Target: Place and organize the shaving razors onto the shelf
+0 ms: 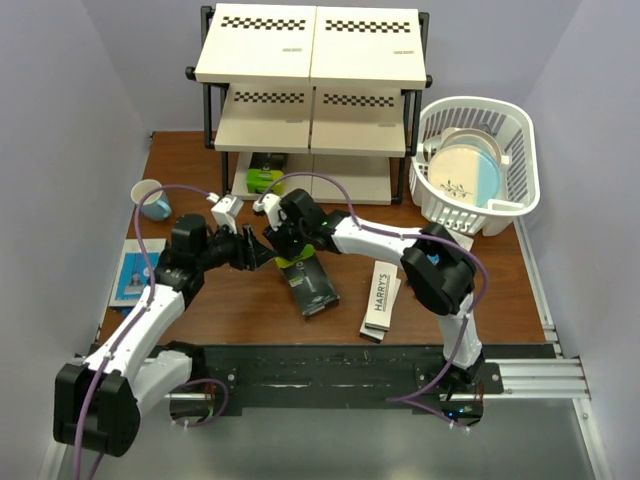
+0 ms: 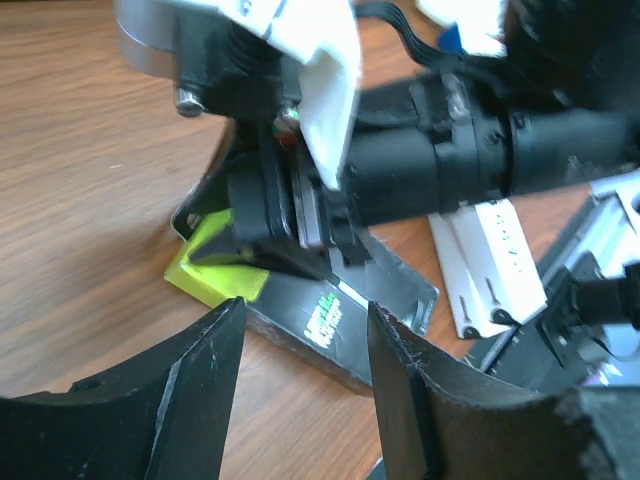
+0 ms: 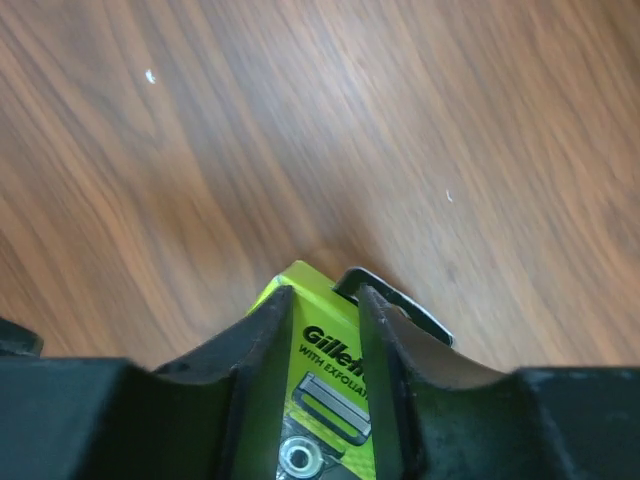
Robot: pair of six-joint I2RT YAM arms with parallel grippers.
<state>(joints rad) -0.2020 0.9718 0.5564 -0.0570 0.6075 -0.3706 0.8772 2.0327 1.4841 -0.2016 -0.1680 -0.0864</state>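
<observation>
A black shaving razor box with a lime-green end [image 1: 312, 285] lies at mid table in front of the shelf [image 1: 310, 60]. My right gripper [image 1: 285, 250] reaches down onto its lime end [image 3: 325, 360], and its fingers [image 3: 262, 340] are partly open over the top of that end. My left gripper [image 1: 262, 250] hovers just left of it, open, with the box [image 2: 330, 315] lying beyond its empty jaws. A second black-and-lime box [image 1: 265, 180] sits on the shelf's bottom board. Two white HARRY'S boxes [image 1: 381, 300] lie to the right, and a blue-and-white box [image 1: 135, 272] lies at the left edge.
A white plastic basket [image 1: 510, 130] holding a white-and-blue plate [image 1: 465, 175] stands at the back right beside the shelf. A light blue cup [image 1: 152, 200] sits at the left, behind the left arm. The two arms' wrists are very close together over mid table.
</observation>
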